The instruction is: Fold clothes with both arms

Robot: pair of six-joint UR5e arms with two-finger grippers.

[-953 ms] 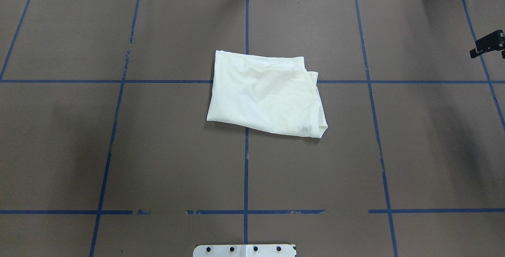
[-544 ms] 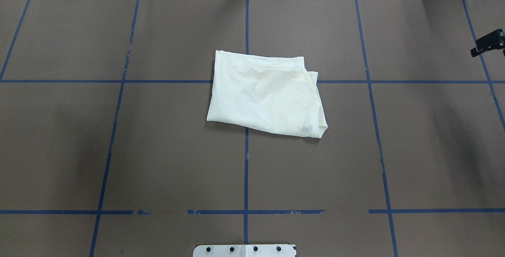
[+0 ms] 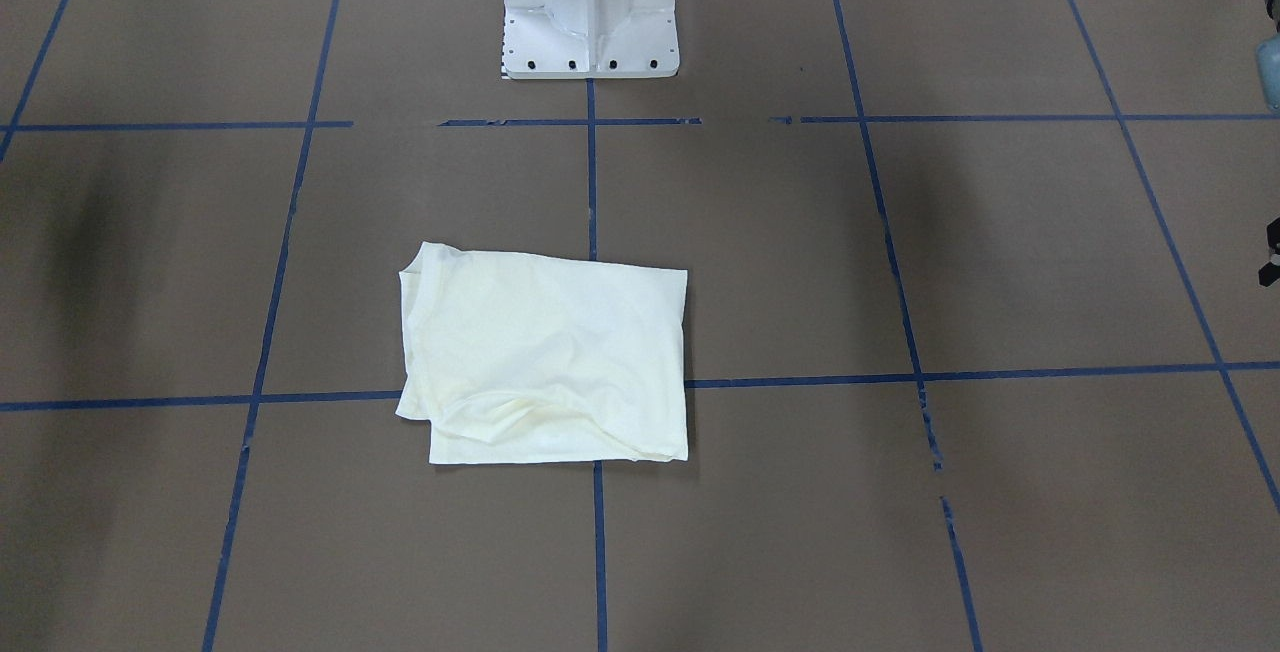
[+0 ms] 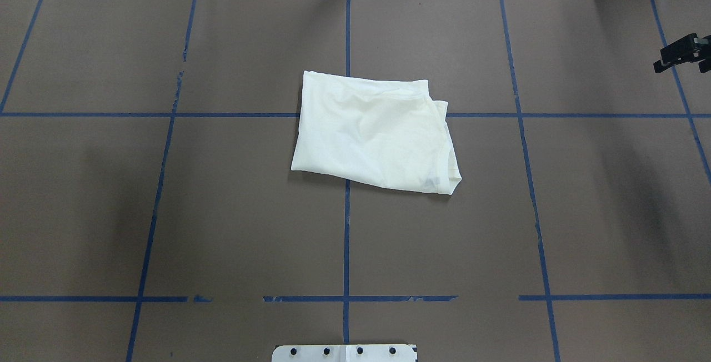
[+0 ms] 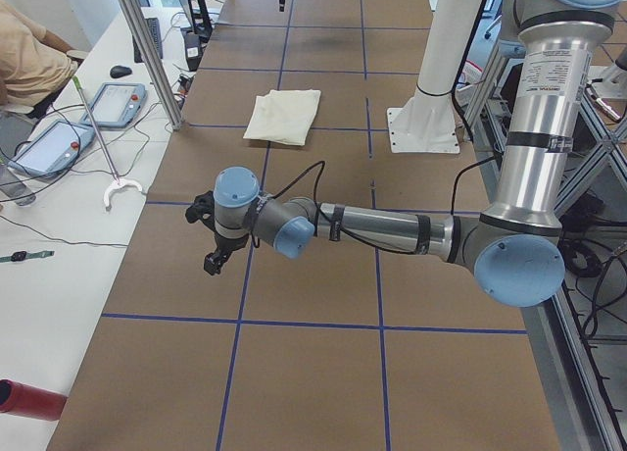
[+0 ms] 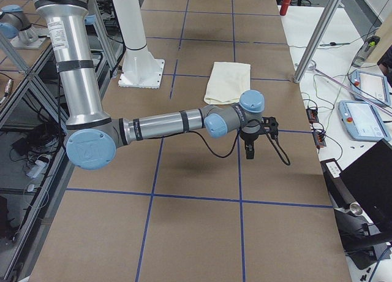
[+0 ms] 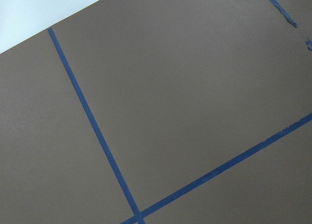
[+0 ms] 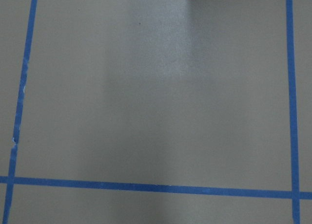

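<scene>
Cream-white folded T-shirt (image 4: 375, 131) lies plain side up at centre of brown paper-covered table (image 4: 222, 212), across blue tape lines (image 4: 346, 240), all edges free. Right black gripper (image 4: 665, 62) hangs near the table's right edge and left black gripper (image 5: 211, 255) well off the other way. Cannot tell jaw spacing on either.

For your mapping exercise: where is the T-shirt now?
In the overhead view, the T-shirt lies folded near the centre, covering a crossing of blue tape lines.
</scene>
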